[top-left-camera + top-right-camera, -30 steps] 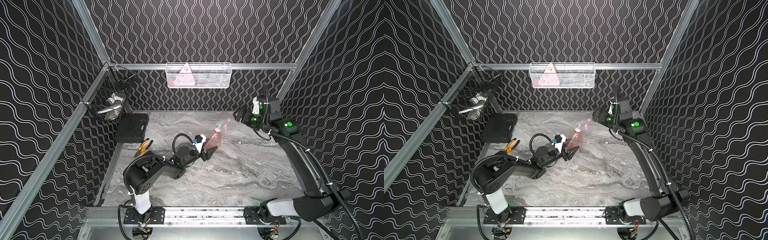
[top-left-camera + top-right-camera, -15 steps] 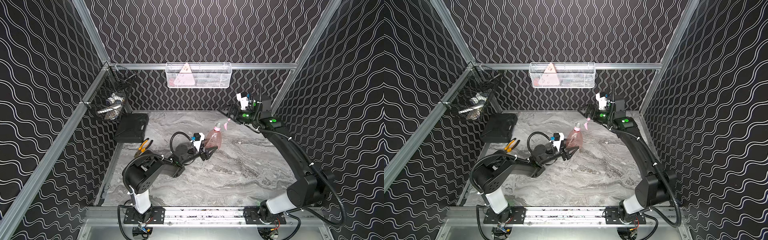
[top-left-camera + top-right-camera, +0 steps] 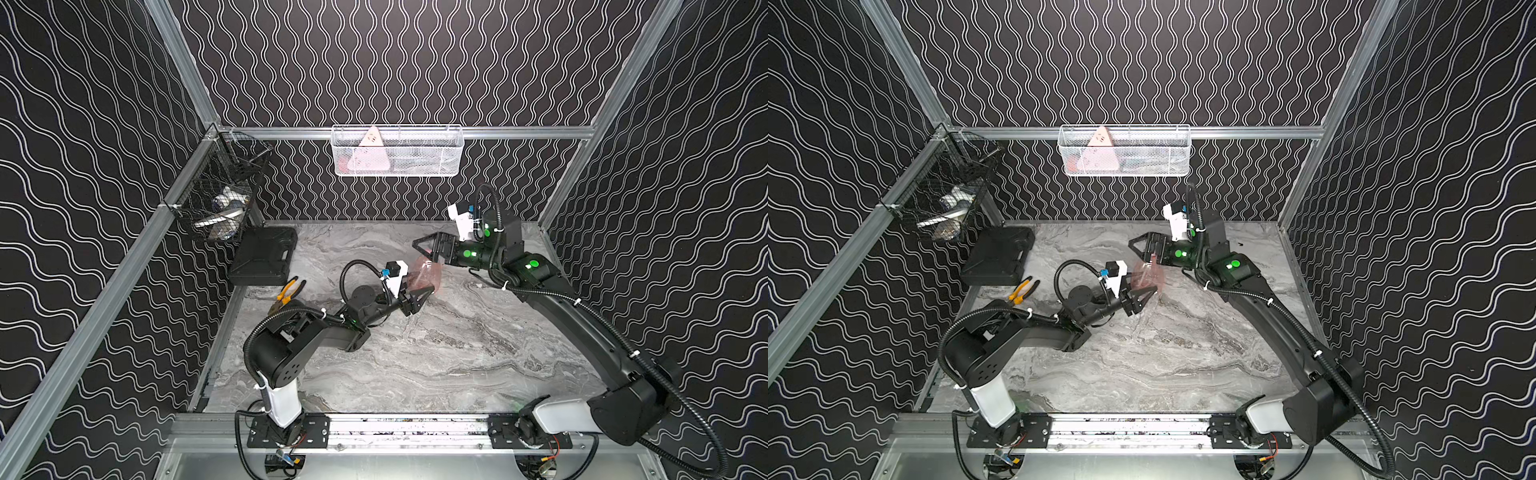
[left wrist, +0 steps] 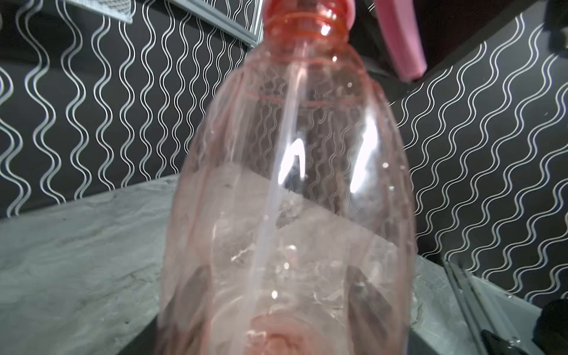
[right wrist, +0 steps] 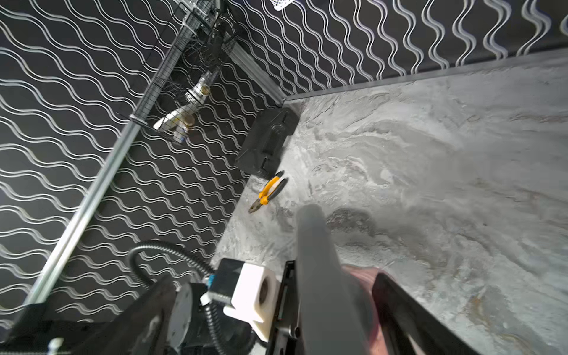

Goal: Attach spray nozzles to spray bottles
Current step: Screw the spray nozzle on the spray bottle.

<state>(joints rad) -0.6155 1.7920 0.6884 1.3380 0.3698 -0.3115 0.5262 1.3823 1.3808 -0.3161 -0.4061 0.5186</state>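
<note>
1. Step in hand: seating the nozzle (image 4: 399,40) on the bottle (image 3: 419,276). In the left wrist view its thin tube (image 4: 285,138) runs down inside the bottle. The pink collar sits at the top of the neck, and the neck's threads show bare below it, so I judge it is not screwed home.
2. The left claw (image 3: 419,297) is clamped tight on the bottle's lower end; its fingers show dark through the clear pink wall. It holds the bottle over the middle of the surface (image 3: 415,365), a little toward the back edge, with the neck pointing up and toward the right claw. I cannot tell whether the base touches the surface.
3. The right claw (image 3: 426,249) is spread wide at the bottle's top and grips nothing. In its wrist view a bit of pink lies between the two fingers.
4. Next move, as I judge it: the right claw closes on the collar and turns it down the threads while the left claw keeps the bottle from spinning. A skewed start could cross the threads.
5. Count:
   - one bottle, one nozzle and two claws
   - one pair of pliers (image 3: 289,291) and one black case (image 3: 264,257), both near the left edge
   - one white wire basket (image 3: 440,151) on the back wall, with one pink plate (image 3: 370,156) in it
   - one black wire basket (image 3: 199,224) on the left wall
</note>
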